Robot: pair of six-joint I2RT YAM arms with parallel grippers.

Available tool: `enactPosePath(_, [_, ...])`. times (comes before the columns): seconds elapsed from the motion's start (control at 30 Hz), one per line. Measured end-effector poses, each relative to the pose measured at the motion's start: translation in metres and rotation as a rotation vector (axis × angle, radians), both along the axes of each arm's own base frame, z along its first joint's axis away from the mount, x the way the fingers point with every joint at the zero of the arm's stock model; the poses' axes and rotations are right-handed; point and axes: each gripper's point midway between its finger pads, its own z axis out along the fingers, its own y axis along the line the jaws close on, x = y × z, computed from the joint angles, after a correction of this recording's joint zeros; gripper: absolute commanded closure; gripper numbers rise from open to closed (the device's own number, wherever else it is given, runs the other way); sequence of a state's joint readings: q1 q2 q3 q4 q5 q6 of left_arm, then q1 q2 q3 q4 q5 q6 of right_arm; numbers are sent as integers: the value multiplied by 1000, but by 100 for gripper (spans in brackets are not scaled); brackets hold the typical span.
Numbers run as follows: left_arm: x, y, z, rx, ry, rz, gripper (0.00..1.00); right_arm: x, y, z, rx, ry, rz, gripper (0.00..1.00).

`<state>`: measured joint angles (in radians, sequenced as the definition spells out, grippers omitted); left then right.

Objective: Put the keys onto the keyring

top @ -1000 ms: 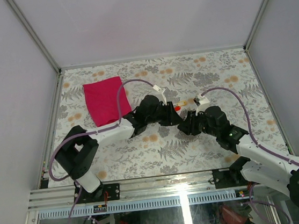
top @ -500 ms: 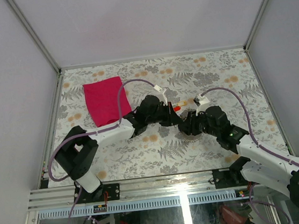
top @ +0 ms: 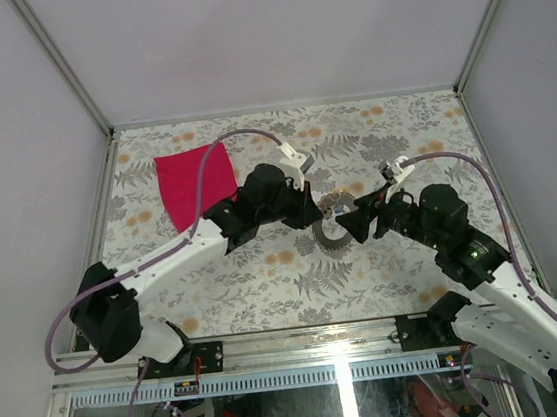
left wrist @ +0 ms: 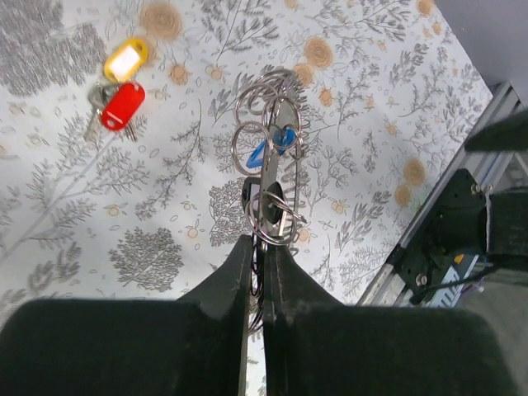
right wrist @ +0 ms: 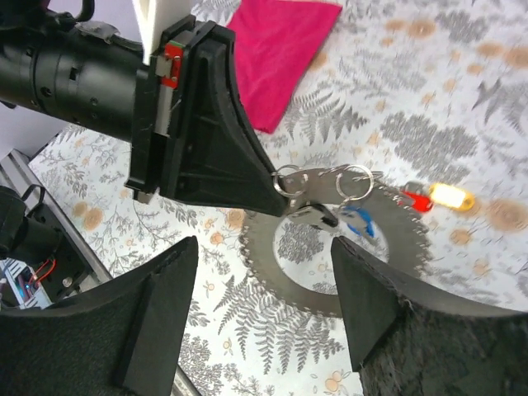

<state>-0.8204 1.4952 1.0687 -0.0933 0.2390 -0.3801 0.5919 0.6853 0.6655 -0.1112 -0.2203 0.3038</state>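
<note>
No writing, number or brand could be read in any view. The yellow-headed key (left wrist: 125,60), lying ahead and to the left of the left gripper (left wrist: 257,247), carried a white label window, and it was blank. The red-headed key (left wrist: 124,105) just beside it, a little nearer the fingertips, showed no mark. A small red sticker (right wrist: 171,62) sat on the left gripper's body, well back from its tips, and was too small to tell whether it bore any writing.
</note>
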Motion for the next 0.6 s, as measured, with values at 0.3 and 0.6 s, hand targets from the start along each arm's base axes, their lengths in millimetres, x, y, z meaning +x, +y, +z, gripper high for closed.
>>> enactPosePath(0.3, [-37, 22, 65, 79, -219, -281, 100, -16, -5, 45, -151, -125, 137, 30])
enactPosePath(0.6, [-79, 57, 68, 224, -273, -482, 100, -56, 8, 63, -228, -142, 437, 33])
